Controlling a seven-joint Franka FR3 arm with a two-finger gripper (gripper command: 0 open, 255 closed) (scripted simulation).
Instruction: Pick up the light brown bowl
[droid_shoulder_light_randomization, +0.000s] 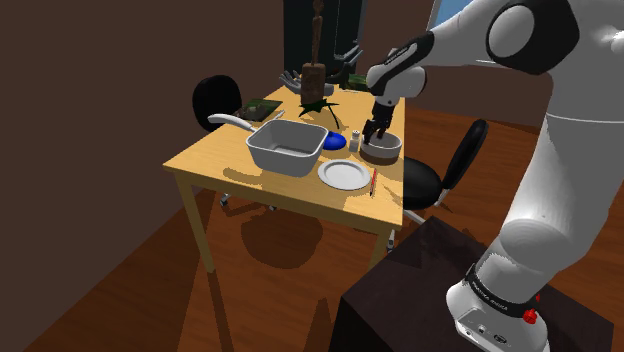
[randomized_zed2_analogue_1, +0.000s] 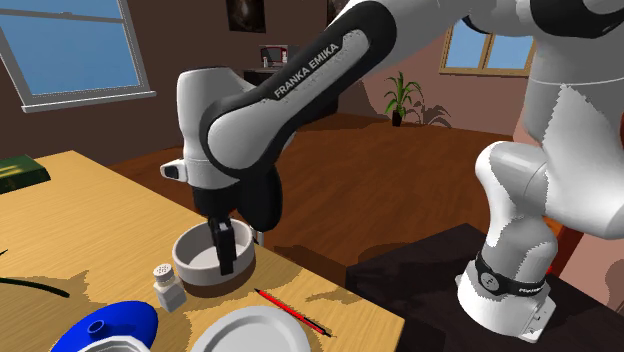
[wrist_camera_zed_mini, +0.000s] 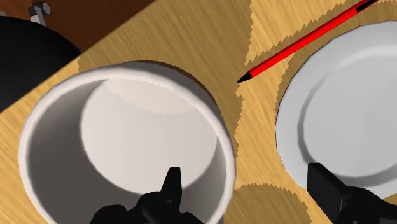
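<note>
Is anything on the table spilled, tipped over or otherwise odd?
Nothing stands out. The bowl and the shaker stand upright, the plate lies flat, and the pencil lies beside it. Nothing is spilled.

The shoulder view looks down from behind the stand (droid_shoulder_light_randomization: 440, 290) across the whole tabletop (droid_shoulder_light_randomization: 215, 160), the second exterior view sits low and close over that tabletop facing the arm (randomized_zed2_analogue_1: 300, 90), and the wrist view peers steeply down from just above, all three sharing the bowl (droid_shoulder_light_randomization: 384, 151), red pencil (droid_shoulder_light_randomization: 373, 183) and white plate (droid_shoulder_light_randomization: 344, 175).
</note>
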